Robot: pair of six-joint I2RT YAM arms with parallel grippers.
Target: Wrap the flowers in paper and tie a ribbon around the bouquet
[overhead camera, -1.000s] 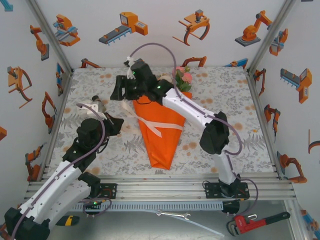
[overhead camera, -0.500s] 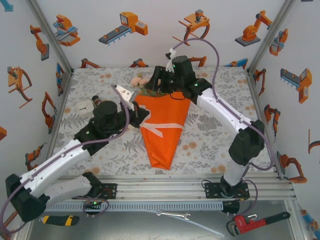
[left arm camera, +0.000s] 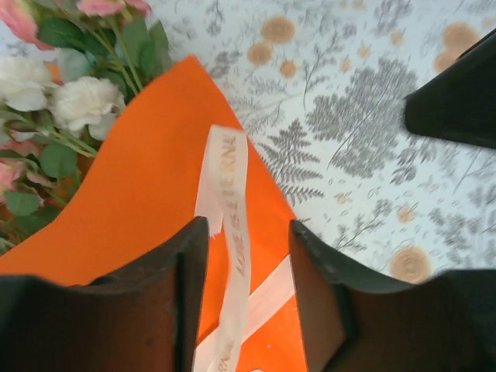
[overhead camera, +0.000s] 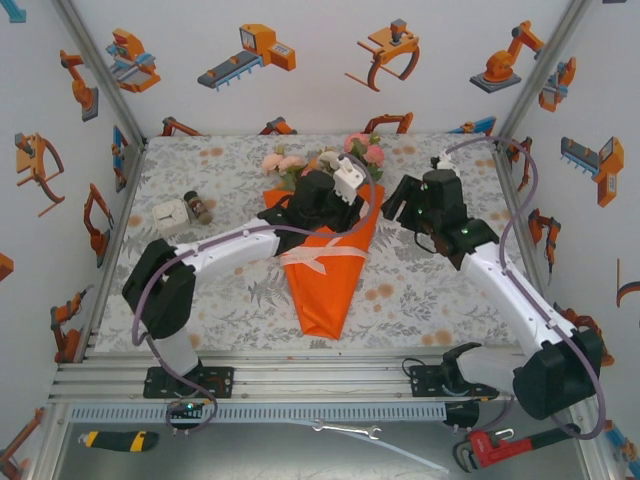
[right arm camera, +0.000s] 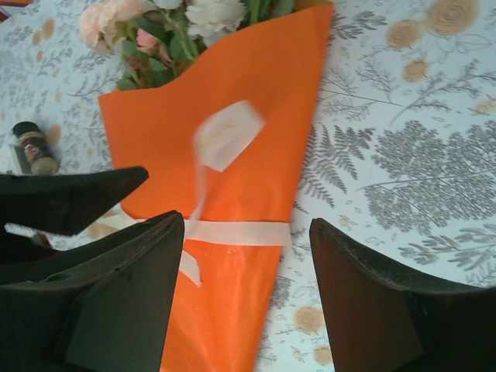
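Both arms have moved to the right since a second ago. Your left gripper (left arm camera: 246, 248), then off to the left of the bouquet (overhead camera: 325, 275), now hangs over its upper part. Your right gripper (right arm camera: 246, 232) has drawn off to its right side.

Your left gripper's jaws have come apart. The ribbon (left arm camera: 232, 194) runs straight down between them, loose in the air above the paper (left arm camera: 147, 201) and not pinched, so it is let go rather than held. That fits a tail being laid down after a pull. The flowers (left arm camera: 81, 101) sit ahead and to the left of that gripper, spilling from the paper's wide mouth.

Your right gripper is spread wide and empty. The ribbon-bound waist lies directly ahead between its jaws, and bare bench (right arm camera: 411, 170) is off to its right. It is still moving, probably to take the next tail.

A pale smear just beyond that waist is probably a loose ribbon end in motion, though it is too blurred to be sure. With the ribbon already round the waist, I judge the bow itself is not yet finished.
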